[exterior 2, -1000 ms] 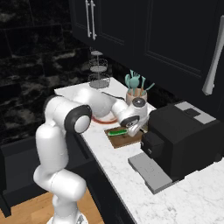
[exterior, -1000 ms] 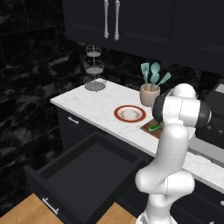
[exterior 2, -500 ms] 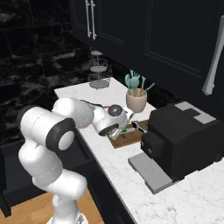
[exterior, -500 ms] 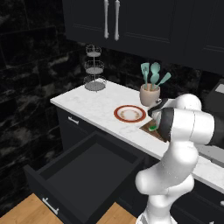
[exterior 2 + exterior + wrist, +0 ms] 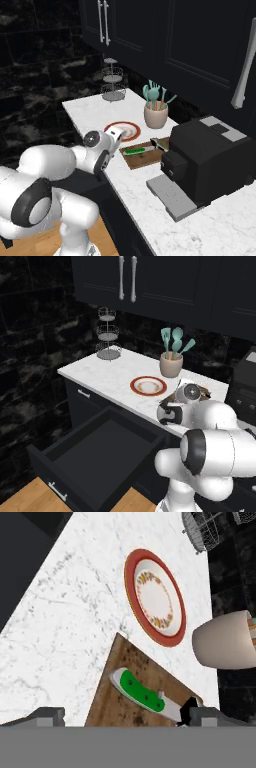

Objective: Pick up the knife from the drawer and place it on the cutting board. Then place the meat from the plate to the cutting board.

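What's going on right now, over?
Gripper open, empty. Knife and meat on cutting board. Plate bare, drawer open. Nothing in the way.

White marble counter (image 5: 75,612), grey-veined and smooth; the board (image 5: 120,702) on it is brown grained wood. Knife (image 5: 145,696): glossy green handle (plastic, by the look), pale blade. Plate (image 5: 155,597) glazed, red rim. Matt beige pot (image 5: 222,639), thin wire stand (image 5: 108,336), matt black drawer (image 5: 95,451), silver bar handle (image 5: 59,491).
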Available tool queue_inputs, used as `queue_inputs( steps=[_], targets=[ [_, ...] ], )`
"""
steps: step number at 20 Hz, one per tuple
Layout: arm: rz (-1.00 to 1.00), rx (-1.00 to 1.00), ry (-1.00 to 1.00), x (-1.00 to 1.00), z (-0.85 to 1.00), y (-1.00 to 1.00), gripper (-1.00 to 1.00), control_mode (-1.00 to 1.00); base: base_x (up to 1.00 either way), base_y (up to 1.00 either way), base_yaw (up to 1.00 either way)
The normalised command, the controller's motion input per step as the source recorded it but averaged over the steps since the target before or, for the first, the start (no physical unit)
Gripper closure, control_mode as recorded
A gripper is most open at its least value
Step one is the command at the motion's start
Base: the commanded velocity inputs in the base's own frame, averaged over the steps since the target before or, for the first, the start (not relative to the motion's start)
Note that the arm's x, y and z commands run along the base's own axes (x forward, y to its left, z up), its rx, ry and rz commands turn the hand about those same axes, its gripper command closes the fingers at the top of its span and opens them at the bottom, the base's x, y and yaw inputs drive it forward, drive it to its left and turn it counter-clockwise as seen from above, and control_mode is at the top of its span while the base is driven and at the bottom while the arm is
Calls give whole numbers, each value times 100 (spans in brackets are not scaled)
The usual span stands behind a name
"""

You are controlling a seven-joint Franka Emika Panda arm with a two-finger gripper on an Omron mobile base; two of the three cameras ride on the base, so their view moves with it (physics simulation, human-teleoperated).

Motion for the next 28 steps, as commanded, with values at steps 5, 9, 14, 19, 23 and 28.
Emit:
queue_inputs(
  steps=[5, 9, 14, 19, 23, 28],
  targets=[
    [0, 0, 0, -76, 100, 51, -100, -100, 0, 0, 0],
    [0, 0, 0, -89, 100, 40, -100, -100, 0, 0, 0],
    [0, 0, 0, -100, 100, 44, -100, -100, 0, 0, 0],
    [0, 0, 0, -100, 95, 47, -100, -100, 0, 0, 0],
    [0, 0, 0, -100, 75, 56, -100, -100, 0, 0, 0],
    [0, 0, 0, -87, 28, 75, -100, -100, 0, 0, 0]
  ],
)
